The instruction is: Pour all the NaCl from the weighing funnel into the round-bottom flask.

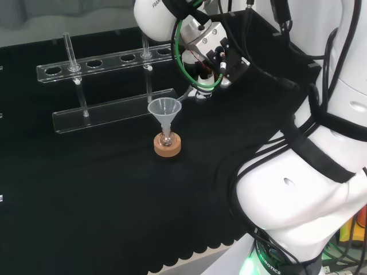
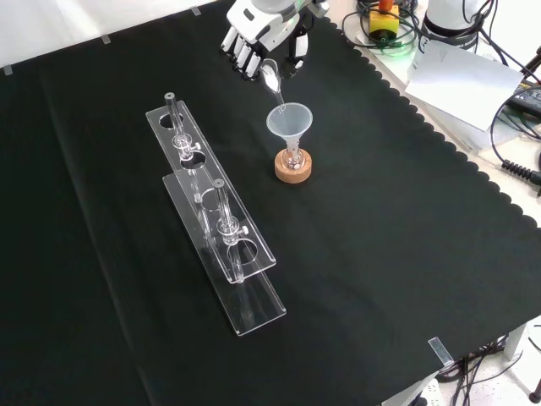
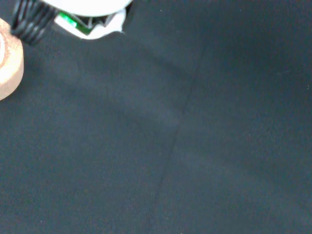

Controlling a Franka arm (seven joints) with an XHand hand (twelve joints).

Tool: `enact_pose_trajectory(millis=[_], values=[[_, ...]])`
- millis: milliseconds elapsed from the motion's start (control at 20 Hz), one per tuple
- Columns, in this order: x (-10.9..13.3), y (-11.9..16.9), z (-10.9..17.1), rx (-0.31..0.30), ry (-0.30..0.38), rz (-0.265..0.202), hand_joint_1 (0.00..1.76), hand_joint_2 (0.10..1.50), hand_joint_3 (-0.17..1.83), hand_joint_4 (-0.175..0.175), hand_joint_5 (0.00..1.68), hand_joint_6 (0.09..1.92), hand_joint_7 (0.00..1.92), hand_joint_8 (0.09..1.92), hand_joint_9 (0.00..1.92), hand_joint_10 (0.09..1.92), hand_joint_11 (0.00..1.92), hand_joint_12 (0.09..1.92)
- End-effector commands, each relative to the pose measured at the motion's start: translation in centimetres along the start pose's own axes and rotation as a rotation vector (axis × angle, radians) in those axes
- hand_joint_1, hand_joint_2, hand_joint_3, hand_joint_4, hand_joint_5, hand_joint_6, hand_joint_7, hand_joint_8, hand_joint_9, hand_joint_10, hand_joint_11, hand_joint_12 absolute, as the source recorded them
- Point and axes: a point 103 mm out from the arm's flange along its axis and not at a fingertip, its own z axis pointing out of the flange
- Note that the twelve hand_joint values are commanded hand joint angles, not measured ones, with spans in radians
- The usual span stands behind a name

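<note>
The black and white robot hand grasps the small clear weighing funnel tilted, spout down, so the salt falls into the wide clear plastic funnel just below it, which feeds the round-bottom flask on its cork ring.

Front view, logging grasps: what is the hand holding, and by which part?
The hand holds the weighing funnel with its fingers curled round the upper end; its spout tilts down over the funnel.

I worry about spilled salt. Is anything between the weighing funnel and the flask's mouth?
Only the clear funnel seated in the round-bottom flask on its cork ring. The hand tilts the weighing funnel above that funnel's rim. Nothing else visibly intervenes.
</note>
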Motion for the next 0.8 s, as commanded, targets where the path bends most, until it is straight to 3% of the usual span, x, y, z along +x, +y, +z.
enact_pose_trajectory(millis=[50,800], values=[[-0.03,0.11,0.01,-0.001,-0.007,-0.011,1.11,0.61,0.81,0.175,1.19,0.89,0.81,0.60,0.96,0.43,0.60,1.23],[0.38,0.12,-0.91,0.010,-0.059,0.003,1.11,0.61,0.81,0.175,1.19,0.89,0.80,0.60,0.96,0.43,0.59,1.22]])
